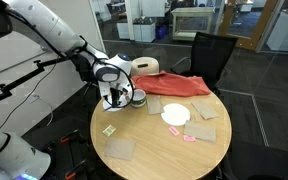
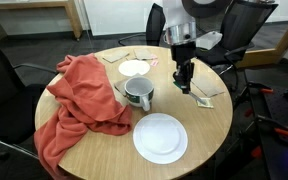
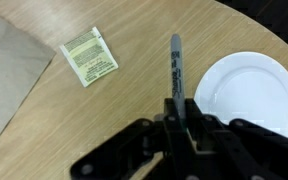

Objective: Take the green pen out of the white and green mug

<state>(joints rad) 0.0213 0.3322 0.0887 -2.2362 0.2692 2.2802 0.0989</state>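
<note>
My gripper (image 2: 184, 80) is shut on the green pen (image 3: 175, 62), which sticks out from between the fingers as a dark slim stick over the wooden table. In the wrist view the jaws (image 3: 177, 118) clamp the pen's lower end. The white and green mug (image 2: 139, 94) stands on the table just beside the gripper, apart from it, and the pen is outside the mug. In both exterior views the gripper (image 1: 114, 97) hangs low over the table next to the mug (image 1: 137, 97).
A red cloth (image 2: 79, 100) is draped over the round wooden table's (image 2: 209, 125) edge. A flat white plate (image 2: 160, 138) lies near the mug and shows in the wrist view (image 3: 249, 95). A green packet (image 3: 89, 55), brown napkins (image 1: 119, 148) and a tan cylinder (image 1: 144, 66) lie around.
</note>
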